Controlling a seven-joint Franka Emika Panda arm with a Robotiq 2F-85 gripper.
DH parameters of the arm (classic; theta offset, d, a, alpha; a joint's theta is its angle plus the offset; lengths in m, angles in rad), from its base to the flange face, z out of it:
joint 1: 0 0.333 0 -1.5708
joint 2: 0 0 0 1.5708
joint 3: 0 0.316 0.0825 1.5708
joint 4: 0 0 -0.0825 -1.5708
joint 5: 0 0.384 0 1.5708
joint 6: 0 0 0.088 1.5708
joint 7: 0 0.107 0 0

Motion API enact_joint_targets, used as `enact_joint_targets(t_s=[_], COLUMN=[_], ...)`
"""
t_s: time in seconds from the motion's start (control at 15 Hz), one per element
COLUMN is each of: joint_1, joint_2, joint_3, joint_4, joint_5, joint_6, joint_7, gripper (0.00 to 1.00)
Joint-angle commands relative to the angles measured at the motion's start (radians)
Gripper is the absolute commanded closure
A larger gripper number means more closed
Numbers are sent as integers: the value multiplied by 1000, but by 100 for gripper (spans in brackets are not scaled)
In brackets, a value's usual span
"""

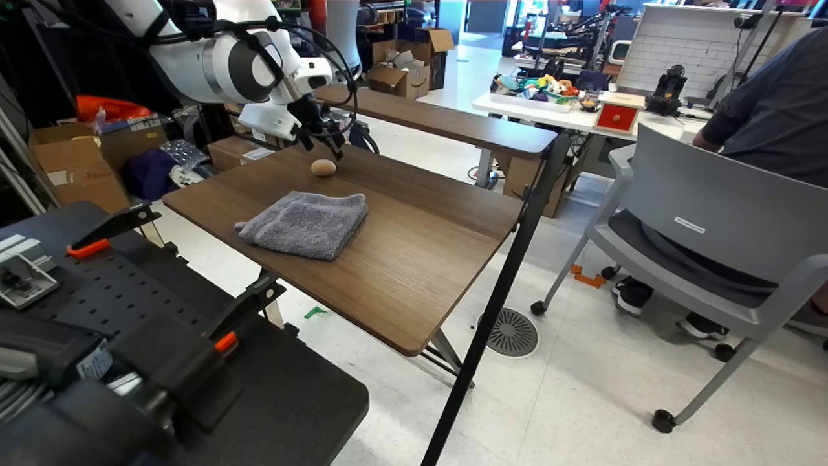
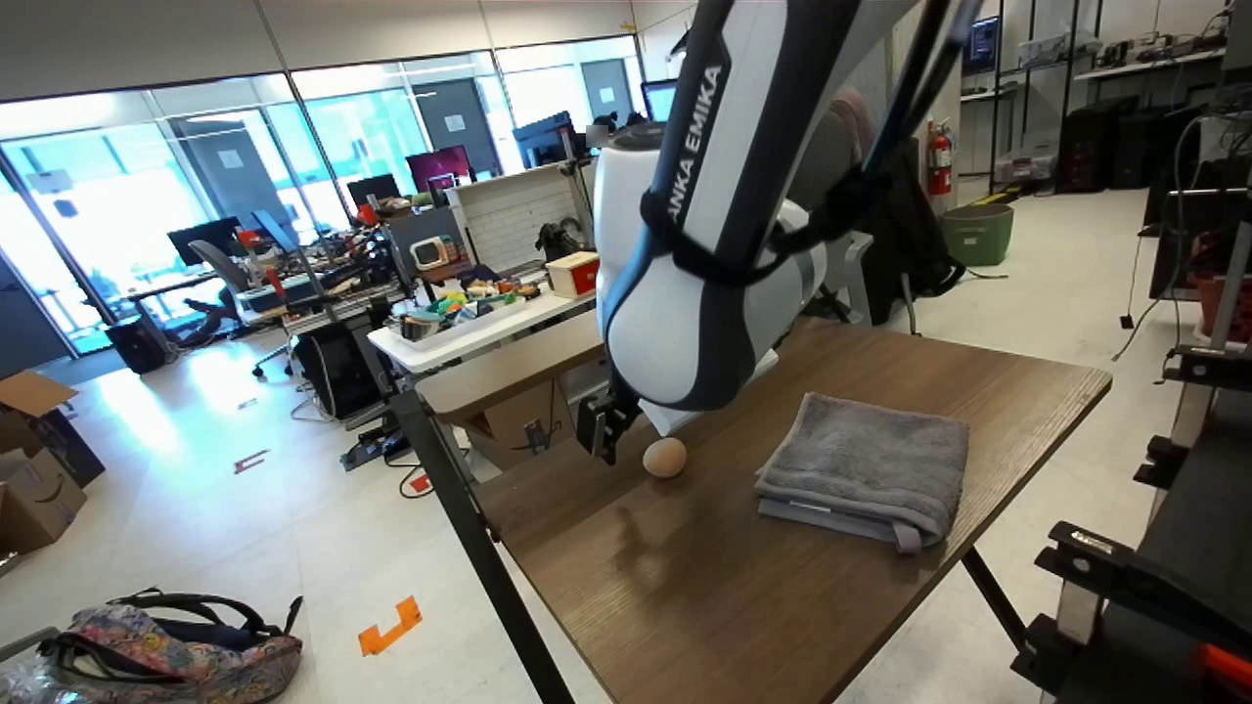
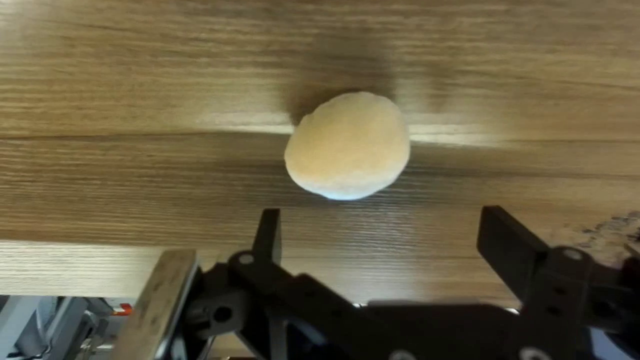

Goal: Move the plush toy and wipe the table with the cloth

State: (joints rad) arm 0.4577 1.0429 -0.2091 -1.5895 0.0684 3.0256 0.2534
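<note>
The plush toy (image 1: 323, 167) is a small rounded tan lump on the brown table (image 1: 414, 259), near its edge on the arm's side. It also shows in an exterior view (image 2: 664, 458) and in the middle of the wrist view (image 3: 348, 147). The grey cloth (image 1: 304, 225) lies folded on the table beside the toy, also in an exterior view (image 2: 871, 464); it is out of the wrist view. My gripper (image 3: 380, 215) is open and empty, its fingers apart. It hangs above the table close to the toy, not touching it, in both exterior views (image 1: 322, 147) (image 2: 599, 430).
A narrow raised shelf (image 1: 446, 123) runs along one side of the table, with a slanted black leg (image 1: 498, 298) at its end. A black bench (image 1: 291, 388) with clamps (image 1: 246, 307) stands close by. A grey chair (image 1: 718, 213) with a seated person is farther off.
</note>
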Motion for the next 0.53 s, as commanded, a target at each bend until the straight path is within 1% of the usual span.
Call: enact_joint_targets(t_s=[0.0, 0.07, 0.2, 0.47], joint_1=[80, 95, 106, 96], joint_2=[113, 124, 133, 130], joint_3=[-126, -150, -171, -158], joint_4=[130, 139, 150, 169], joint_5=[-11, -14, -21, -39], joint_6=[-57, -77, -123, -187], joint_7=[118, 142, 172, 200], gripper=[0, 0, 0, 0])
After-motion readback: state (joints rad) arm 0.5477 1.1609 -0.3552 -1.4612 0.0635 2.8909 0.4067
